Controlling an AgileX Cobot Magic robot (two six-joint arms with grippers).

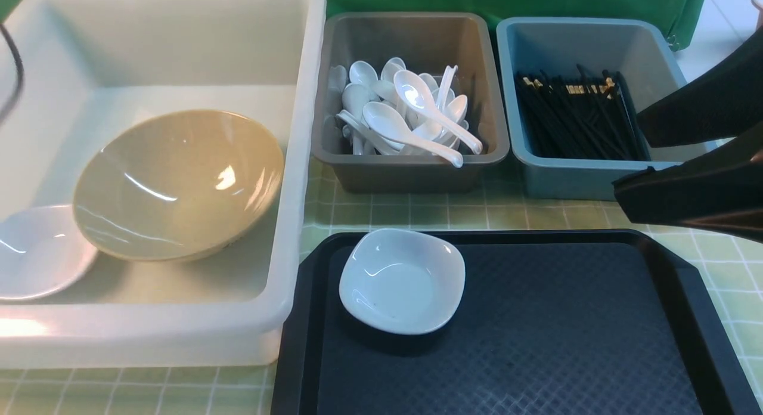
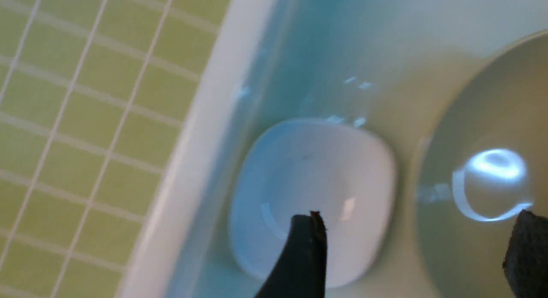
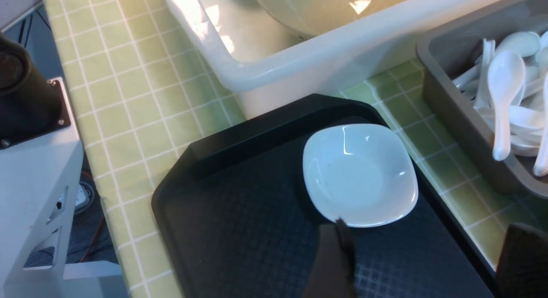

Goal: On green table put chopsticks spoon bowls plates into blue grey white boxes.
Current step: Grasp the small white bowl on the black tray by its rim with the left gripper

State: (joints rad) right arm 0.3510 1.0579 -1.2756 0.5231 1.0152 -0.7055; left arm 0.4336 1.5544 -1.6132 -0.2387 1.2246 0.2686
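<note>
A small white square dish sits on the black tray; it also shows in the right wrist view. My right gripper is open and empty, above the tray's far right corner, apart from the dish. The white box holds a beige bowl and a small white dish. My left gripper is open and empty above that dish and the bowl; it is out of the front view.
A grey box holds several white spoons. A blue box holds several black chopsticks. The green checked cloth covers the table. The robot's base stands beside the table edge.
</note>
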